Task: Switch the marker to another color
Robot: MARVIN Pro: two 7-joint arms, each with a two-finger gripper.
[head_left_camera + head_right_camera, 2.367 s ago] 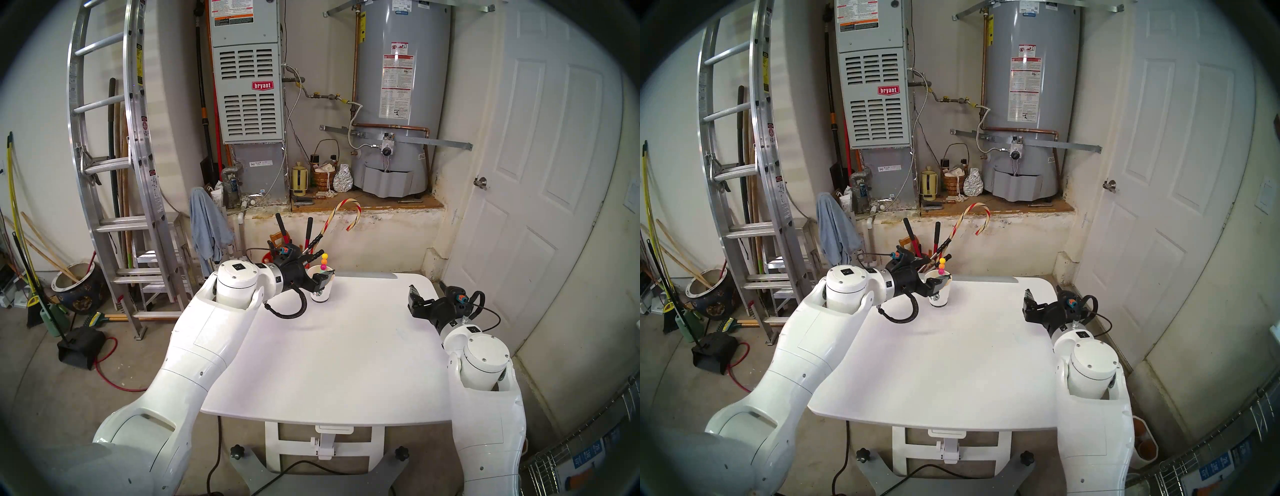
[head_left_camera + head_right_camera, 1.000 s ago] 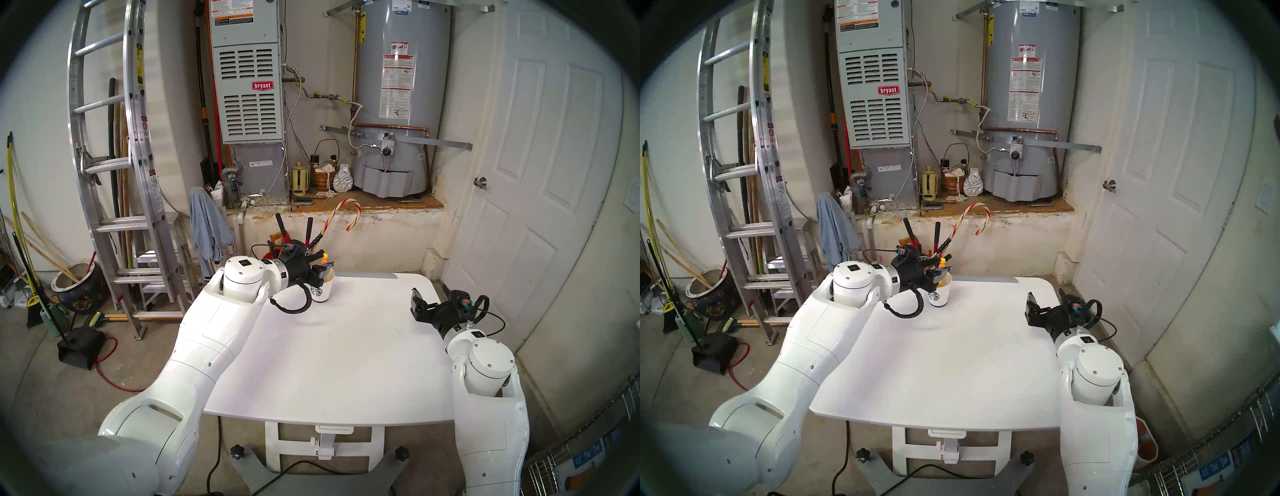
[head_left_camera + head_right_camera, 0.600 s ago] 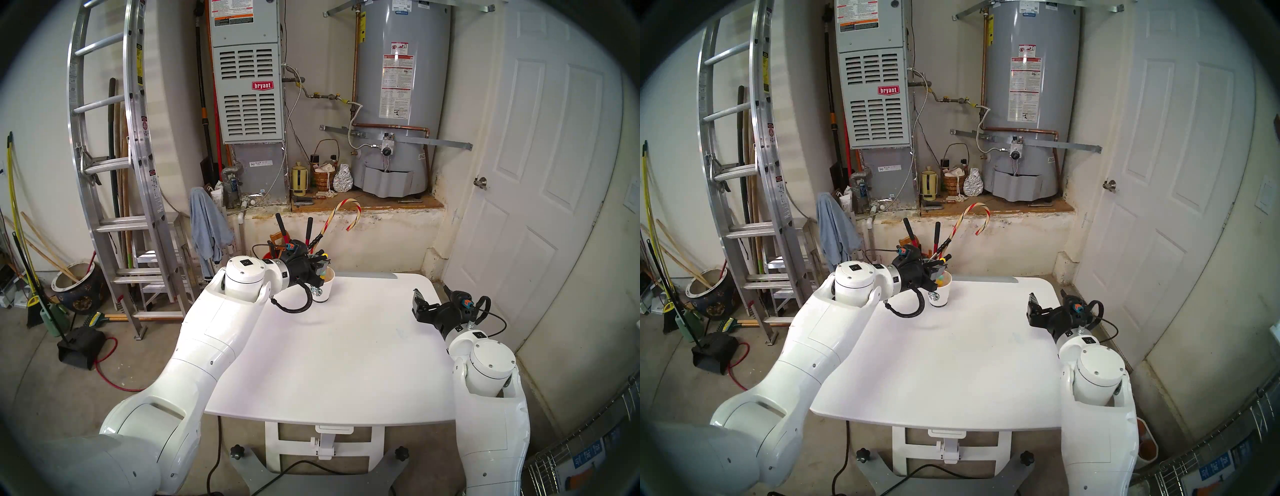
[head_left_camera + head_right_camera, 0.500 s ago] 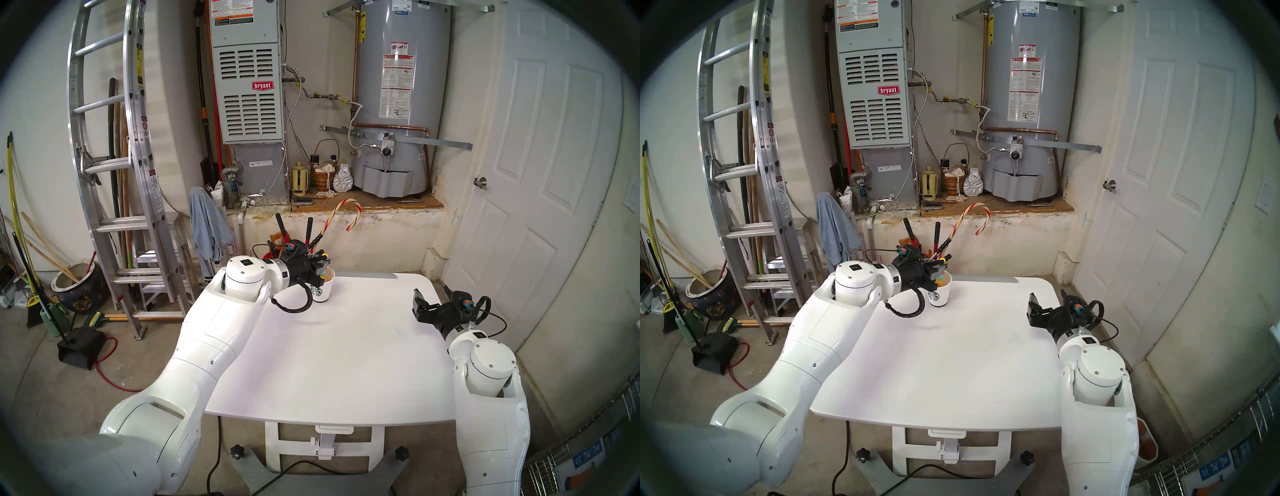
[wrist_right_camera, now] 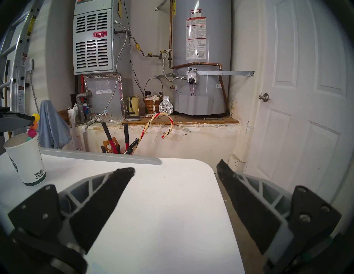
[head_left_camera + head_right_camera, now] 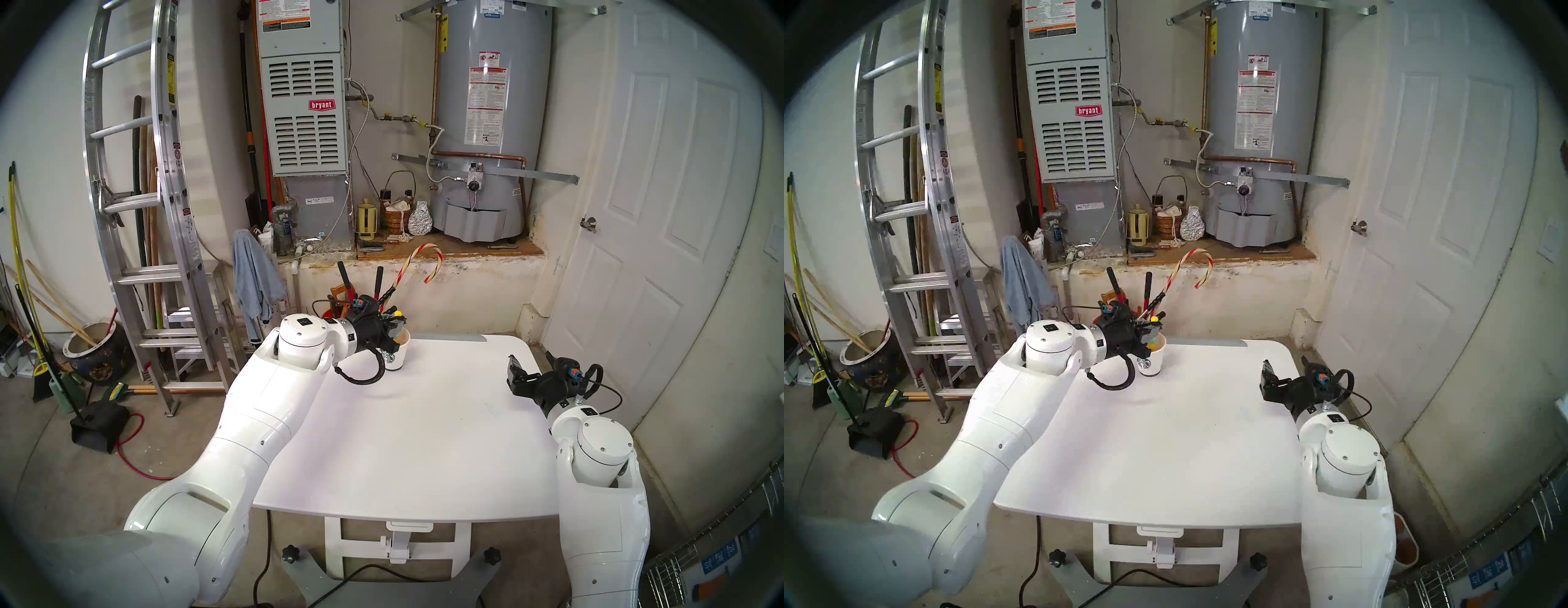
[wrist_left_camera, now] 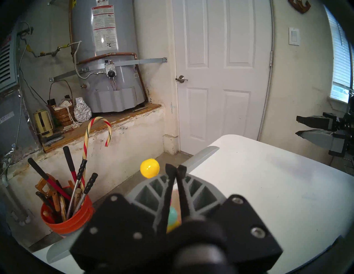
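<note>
Marker (image 5: 33, 127) standing in paper cup (image 5: 25, 158), left of frame. Left gripper (image 7: 175, 170) pinching near top segments, grip unconfirmed. Right gripper (image 5: 175, 172) hanging open. Judging marker light, stiff, slippery; gripping between beads.

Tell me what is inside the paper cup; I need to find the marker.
The marker stands in the paper cup: yellow, orange, pink and teal balls show above the rim. Its lower part is hidden by the cup wall; the left gripper covers the middle.

Home utility garage: furnace (image 6: 303, 110), water heater (image 6: 488, 119), ladder (image 6: 140, 170).
</note>
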